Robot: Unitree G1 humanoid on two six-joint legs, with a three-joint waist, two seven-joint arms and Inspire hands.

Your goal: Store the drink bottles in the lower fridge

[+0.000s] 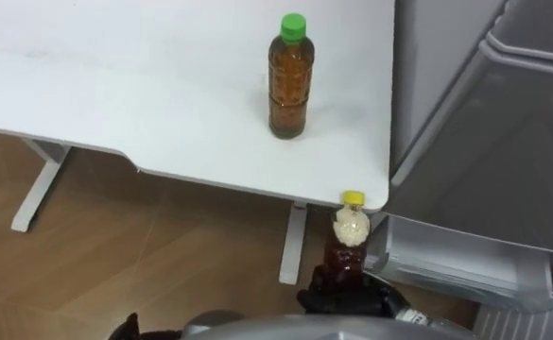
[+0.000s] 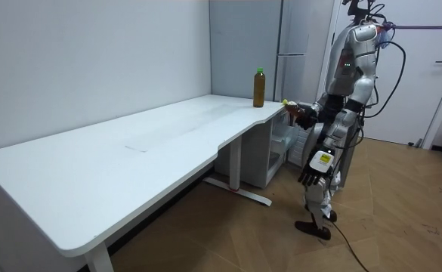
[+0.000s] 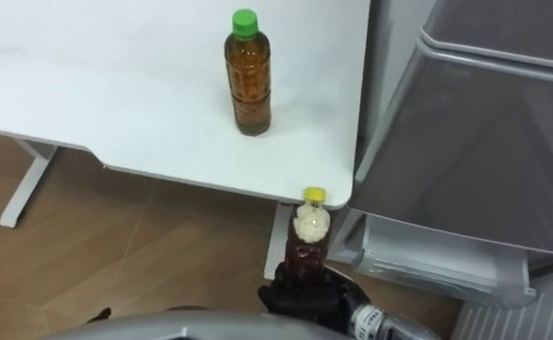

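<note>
Base of the yellow-capped bottle (image 1: 348,247) behind the right hand's (image 1: 359,300) fingers (image 1: 325,300).

White table (image 1: 115,85); green-capped bottle (image 1: 288,80) upright near corner

We see a silver-white shell with dark joints at right of the room view, dark cables looping off the head at upper right. Both hands are black: right hand (image 1: 359,302) on a silver wrist, left hand (image 2: 309,177) under a white tag with a yellow mark.
</note>
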